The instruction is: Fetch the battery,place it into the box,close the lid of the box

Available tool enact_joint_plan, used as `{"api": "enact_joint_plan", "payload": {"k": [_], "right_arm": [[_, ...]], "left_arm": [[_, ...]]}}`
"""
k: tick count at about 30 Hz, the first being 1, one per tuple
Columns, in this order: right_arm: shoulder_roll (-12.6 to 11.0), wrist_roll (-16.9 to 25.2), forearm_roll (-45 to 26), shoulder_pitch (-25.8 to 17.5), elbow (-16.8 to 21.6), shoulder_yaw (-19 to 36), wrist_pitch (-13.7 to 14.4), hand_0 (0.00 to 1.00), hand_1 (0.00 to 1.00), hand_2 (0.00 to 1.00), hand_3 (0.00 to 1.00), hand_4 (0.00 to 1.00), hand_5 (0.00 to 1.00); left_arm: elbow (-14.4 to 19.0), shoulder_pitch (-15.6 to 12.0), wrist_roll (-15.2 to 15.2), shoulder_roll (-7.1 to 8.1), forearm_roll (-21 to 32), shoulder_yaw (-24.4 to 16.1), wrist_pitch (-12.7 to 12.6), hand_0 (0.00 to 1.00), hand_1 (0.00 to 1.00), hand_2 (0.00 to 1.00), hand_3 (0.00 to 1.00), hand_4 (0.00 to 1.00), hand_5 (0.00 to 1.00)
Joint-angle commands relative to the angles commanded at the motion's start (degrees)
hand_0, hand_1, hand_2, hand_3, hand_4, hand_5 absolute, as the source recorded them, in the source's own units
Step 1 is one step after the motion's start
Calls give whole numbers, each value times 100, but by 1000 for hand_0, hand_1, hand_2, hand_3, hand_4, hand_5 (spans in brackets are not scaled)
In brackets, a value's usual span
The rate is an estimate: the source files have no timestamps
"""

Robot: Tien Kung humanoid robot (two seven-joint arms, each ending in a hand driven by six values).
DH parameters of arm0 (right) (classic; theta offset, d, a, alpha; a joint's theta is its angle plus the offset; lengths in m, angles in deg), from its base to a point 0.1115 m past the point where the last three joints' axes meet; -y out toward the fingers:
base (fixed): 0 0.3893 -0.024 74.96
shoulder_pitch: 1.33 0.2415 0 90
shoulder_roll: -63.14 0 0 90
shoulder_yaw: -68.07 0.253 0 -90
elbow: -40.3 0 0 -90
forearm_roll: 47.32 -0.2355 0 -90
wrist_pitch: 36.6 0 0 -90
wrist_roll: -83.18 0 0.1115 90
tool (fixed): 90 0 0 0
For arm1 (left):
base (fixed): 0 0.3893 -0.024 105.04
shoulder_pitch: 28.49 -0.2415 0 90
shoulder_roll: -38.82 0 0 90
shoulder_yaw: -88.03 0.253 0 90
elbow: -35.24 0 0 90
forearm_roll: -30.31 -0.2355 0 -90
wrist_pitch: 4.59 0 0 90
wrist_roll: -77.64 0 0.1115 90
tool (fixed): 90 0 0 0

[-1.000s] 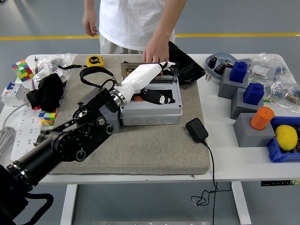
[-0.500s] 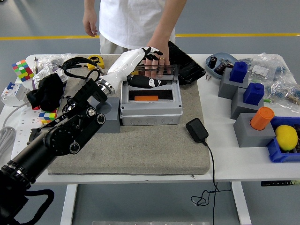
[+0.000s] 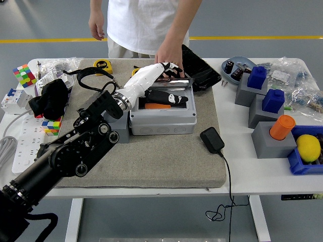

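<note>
Left hand [image 3: 169, 85] hovers over the grey box [image 3: 162, 117], fingers loosely spread, holding nothing; the orange battery [image 3: 154, 106] lies inside, below it, while the clear lid [image 3: 176, 83] stands behind it.

This looks like a robot lab or a workshop. The floor [image 3: 262, 20] is smooth and grey with a yellow line [image 3: 252, 37] painted across it at 12 o'clock, like in a big work hall. A white worktop [image 3: 237, 166] has a grey mat [image 3: 151, 161] in the middle. Around it lie work things: a yellow tape measure [image 3: 102, 64] at 11 o'clock, a white power strip [image 3: 22, 146] at 9 o'clock, bags of small parts [image 3: 287, 70] at 2 o'clock, and grey and blue blocks [image 3: 262, 96] at 3 o'clock.
</note>
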Motion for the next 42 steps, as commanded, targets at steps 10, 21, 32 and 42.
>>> {"api": "enact_joint_plan", "payload": {"k": [10,21,32,42], "right_arm": [[-7,39,-88,14,0,-32,8,650,646,673,586,998,562],[-1,34,-56,-1,0,1,7,648,647,673,586,998,562],[6,31,-46,6,0,10,6,649,647,673,585,998,562],[-11,31,-20,9,0,38,12,649,647,673,585,998,562]], "left_arm": [[469,-231,691,422,311,280,464,493,680,661,747,998,481],[1362,-520,719,682,841,200,587,470,661,654,744,998,485],[1856,-1163,-340,634,1740,-802,-98,478,651,649,738,998,479],[2113,-2033,-1284,485,3022,-2247,-536,478,653,643,721,998,480]]}}
